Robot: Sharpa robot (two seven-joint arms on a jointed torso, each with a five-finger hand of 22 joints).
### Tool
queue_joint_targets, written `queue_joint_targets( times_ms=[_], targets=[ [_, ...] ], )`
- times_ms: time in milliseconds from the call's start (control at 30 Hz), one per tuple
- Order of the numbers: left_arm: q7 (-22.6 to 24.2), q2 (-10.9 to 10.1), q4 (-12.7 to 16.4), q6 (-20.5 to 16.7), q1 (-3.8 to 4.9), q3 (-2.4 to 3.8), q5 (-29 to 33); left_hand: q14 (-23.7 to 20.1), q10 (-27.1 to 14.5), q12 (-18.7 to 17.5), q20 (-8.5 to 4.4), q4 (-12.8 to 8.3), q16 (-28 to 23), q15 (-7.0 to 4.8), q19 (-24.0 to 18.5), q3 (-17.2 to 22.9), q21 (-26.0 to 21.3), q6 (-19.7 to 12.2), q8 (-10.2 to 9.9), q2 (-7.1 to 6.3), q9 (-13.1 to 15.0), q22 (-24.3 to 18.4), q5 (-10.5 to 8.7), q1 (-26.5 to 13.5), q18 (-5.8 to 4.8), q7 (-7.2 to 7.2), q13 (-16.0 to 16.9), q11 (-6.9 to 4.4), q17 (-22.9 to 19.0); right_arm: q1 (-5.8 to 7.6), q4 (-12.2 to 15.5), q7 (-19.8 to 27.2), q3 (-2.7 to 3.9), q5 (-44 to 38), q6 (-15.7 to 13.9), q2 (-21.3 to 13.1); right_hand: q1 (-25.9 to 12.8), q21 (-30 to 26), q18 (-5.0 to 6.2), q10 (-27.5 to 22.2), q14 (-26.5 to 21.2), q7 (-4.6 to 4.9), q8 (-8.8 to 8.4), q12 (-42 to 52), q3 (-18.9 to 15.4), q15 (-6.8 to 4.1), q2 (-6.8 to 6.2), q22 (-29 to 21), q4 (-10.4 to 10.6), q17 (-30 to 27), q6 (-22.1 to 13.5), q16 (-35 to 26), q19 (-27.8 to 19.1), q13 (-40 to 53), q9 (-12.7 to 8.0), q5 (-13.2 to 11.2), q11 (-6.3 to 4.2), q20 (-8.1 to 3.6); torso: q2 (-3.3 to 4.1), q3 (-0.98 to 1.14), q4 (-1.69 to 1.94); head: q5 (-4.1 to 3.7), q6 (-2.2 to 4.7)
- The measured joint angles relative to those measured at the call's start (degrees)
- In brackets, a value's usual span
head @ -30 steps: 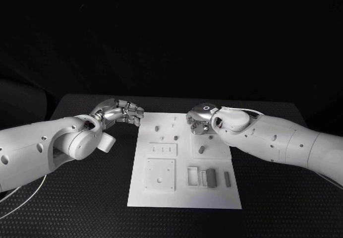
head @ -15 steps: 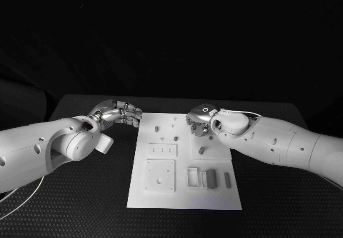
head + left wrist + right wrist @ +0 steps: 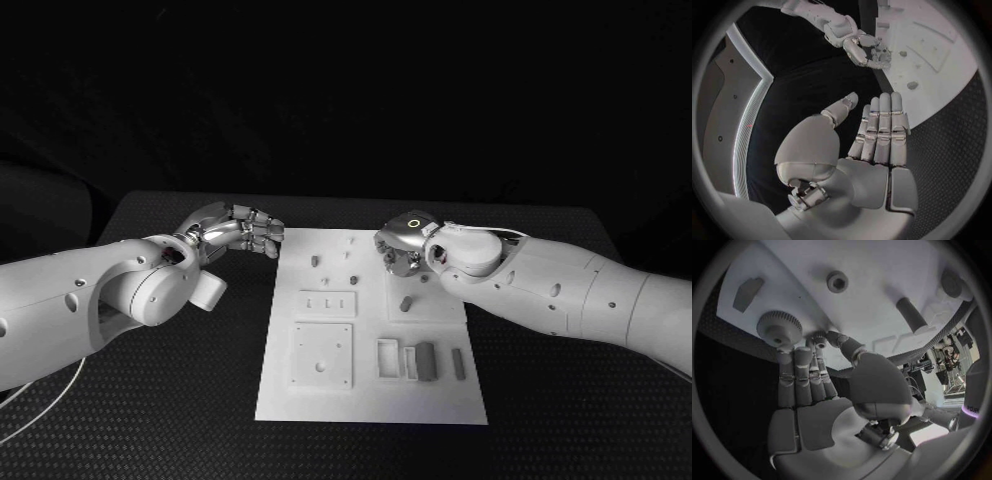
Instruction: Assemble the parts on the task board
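The white task board (image 3: pixel 368 390) lies in the middle of the table. Small grey pegs (image 3: pixel 316 260) stand at its far end, a short cylinder (image 3: pixel 407 302) lies near the right side, and grey bars (image 3: pixel 424 360) lie beside small open white trays nearer me. My right hand (image 3: pixel 404 245) hovers over the board's far right corner. In the right wrist view its straight fingers (image 3: pixel 795 375) reach to a knurled round part (image 3: pixel 779 326) on the board (image 3: pixel 879 270); the fingertips touch or nearly touch it. My left hand (image 3: pixel 238 230) is just off the board's far left corner, fingers (image 3: pixel 879 125) straight, holding nothing.
The board carries a raised square plate (image 3: pixel 322 352) and a smaller slotted plate (image 3: pixel 327 302) on its left half. Black table (image 3: pixel 159 400) surrounds the board on both sides. The left wrist view also shows my right hand (image 3: pixel 864 47) over the board (image 3: pixel 942 60).
The right hand has stayed still over the board's far right. The left hand has barely shifted.
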Motion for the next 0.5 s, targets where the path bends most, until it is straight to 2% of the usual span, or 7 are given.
queue_joint_targets(
  times_ms=[500],
  targets=[
    [-0.21, -0.12, 0.01, 0.06, 0.01, 0.00, 0.00, 0.00, 0.00, 0.00, 0.00, 0.00, 0.00, 0.00, 0.00, 0.00, 0.00, 0.00, 0.00, -0.22, 0.00, 0.00, 0.00, 0.22, -0.02, 0.00, 0.04, 0.00, 0.13, -0.04, 0.82, -0.60, -0.02, -1.17, -0.25, -0.58, 0.22, 0.00, -0.01, 0.00, -0.01, -0.01, 0.00, -0.02, 0.32, 0.00, 0.22, 0.00, -0.32, -0.20, 0.36, 0.23, -0.18, 0.28, 0.11, 0.00, -0.01, -0.15, 0.10, 0.05, 0.00, -0.23, 0.11]
  ],
)
